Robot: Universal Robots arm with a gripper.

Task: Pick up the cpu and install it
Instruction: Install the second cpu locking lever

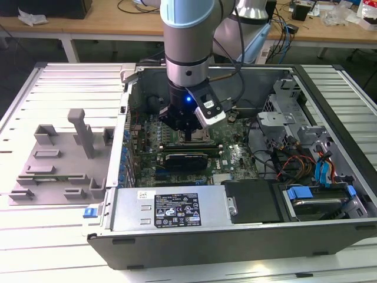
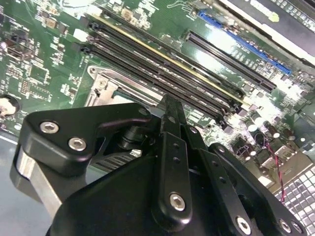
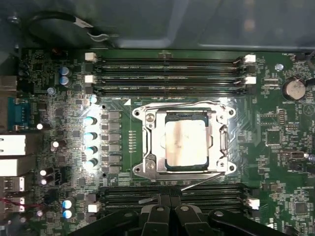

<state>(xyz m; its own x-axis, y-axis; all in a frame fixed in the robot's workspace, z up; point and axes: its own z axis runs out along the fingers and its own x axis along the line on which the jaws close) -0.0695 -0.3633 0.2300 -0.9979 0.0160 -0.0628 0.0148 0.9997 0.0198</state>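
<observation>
Your end effector (image 1: 189, 134) hangs low over the motherboard (image 1: 232, 158). It is clenched. The cpu (image 3: 186, 143) sits flat inside the socket frame (image 3: 147, 142), with memory slots (image 3: 167, 66) at its 12 o'clock.

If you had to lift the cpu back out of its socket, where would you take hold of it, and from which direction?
I would come straight down from above and take the cpu by two opposite edges. It lies flat and recessed inside the metal socket frame, its shiny top facing up, so the frame blocks a sideways approach. The memory slots flanking the socket leave little room for anything but a vertical one.
</observation>
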